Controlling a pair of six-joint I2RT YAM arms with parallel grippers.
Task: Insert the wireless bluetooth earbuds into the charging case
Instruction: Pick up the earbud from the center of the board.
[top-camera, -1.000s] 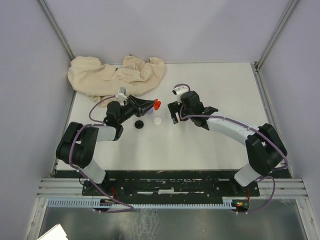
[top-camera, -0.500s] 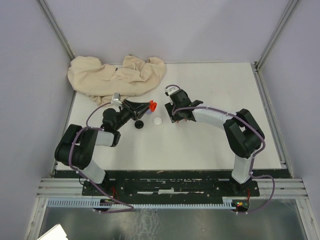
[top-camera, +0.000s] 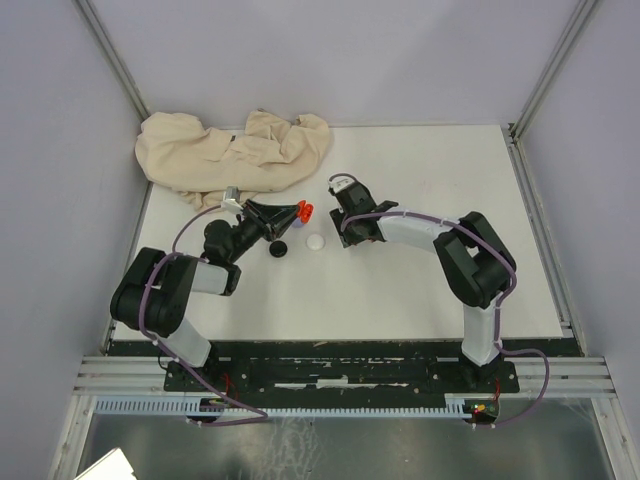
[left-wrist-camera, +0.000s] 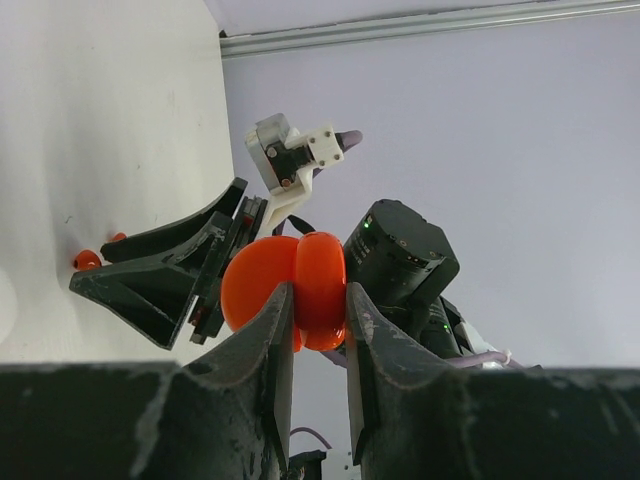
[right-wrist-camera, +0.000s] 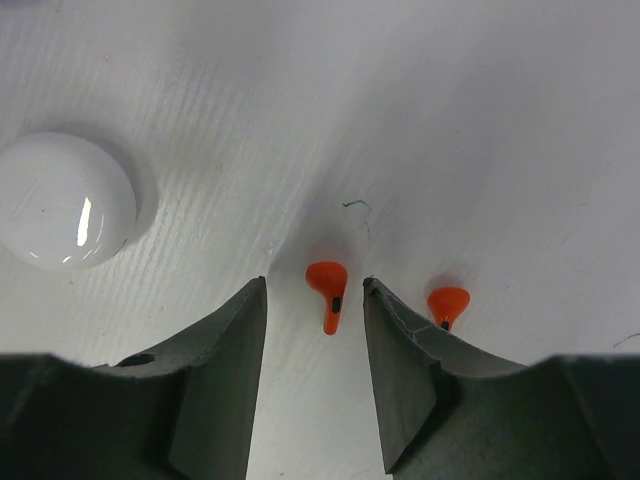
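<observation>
My left gripper is shut on the red charging case, which hangs open like a clamshell above the table; the case also shows from above. Two red earbuds lie on the white table. One earbud lies between the jaws of my right gripper, with a gap on each side. The other earbud lies just outside the right finger. From above, the right gripper points down at the table, right of the case.
A white disc lies left of the right gripper, also seen from above, with a black disc beside it. A beige cloth is bunched at the back left. Walls enclose the table.
My right arm has folded in and swung left, lowering its gripper over the red earbuds, and its jaws have narrowed. The left gripper with the case shifted slightly left.
</observation>
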